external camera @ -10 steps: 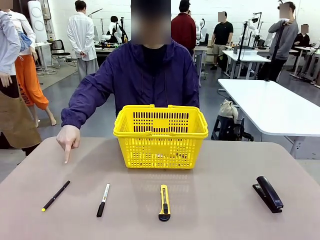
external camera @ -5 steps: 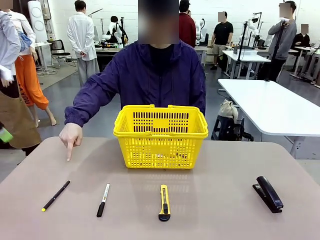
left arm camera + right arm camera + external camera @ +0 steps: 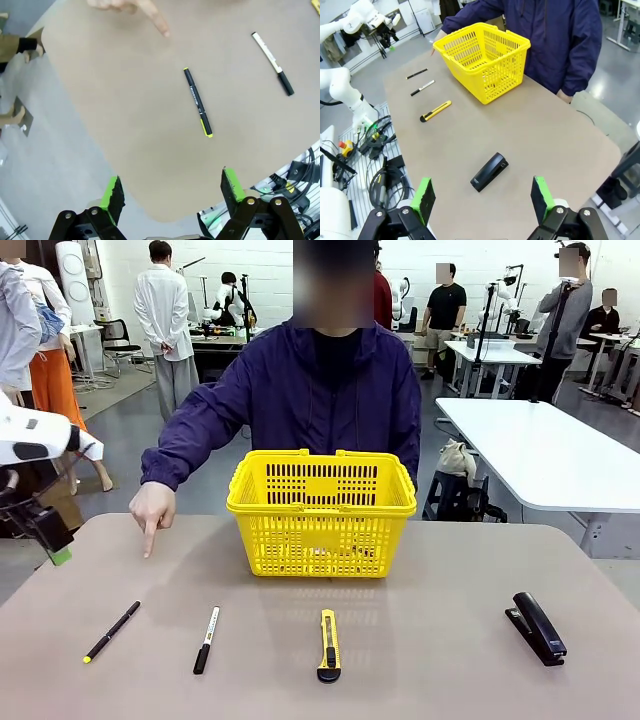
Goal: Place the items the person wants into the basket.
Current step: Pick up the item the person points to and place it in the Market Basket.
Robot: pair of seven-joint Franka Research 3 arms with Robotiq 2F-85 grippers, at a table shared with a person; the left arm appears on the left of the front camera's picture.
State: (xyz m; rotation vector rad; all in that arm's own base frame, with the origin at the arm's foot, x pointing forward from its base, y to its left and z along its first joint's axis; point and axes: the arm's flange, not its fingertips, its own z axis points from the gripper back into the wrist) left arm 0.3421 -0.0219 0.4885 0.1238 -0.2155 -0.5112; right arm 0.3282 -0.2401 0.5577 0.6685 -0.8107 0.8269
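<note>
A thin black pen with a yellow tip [image 3: 112,631] [image 3: 198,102] lies at the table's front left. To its right lies a white marker with a black cap [image 3: 206,639] [image 3: 273,63]. The person's hand [image 3: 152,512] points a finger down at the table behind the pen. The yellow basket [image 3: 321,510] [image 3: 485,57] stands at the far middle, in front of the person. My left gripper [image 3: 55,545] [image 3: 172,190] hangs open above the table's left edge, short of the pen. My right gripper [image 3: 482,196] is open, high above the table's right side.
A yellow-and-black utility knife [image 3: 328,645] [image 3: 435,111] lies at the front centre. A black stapler [image 3: 538,627] [image 3: 489,171] lies at the front right. Something small shows faintly through the basket's lattice. The left table edge [image 3: 100,145] runs under my left gripper.
My left arm has come into the front view at the left edge. The person's pointing hand has shifted a little to the right and back. Nothing on the table has moved.
</note>
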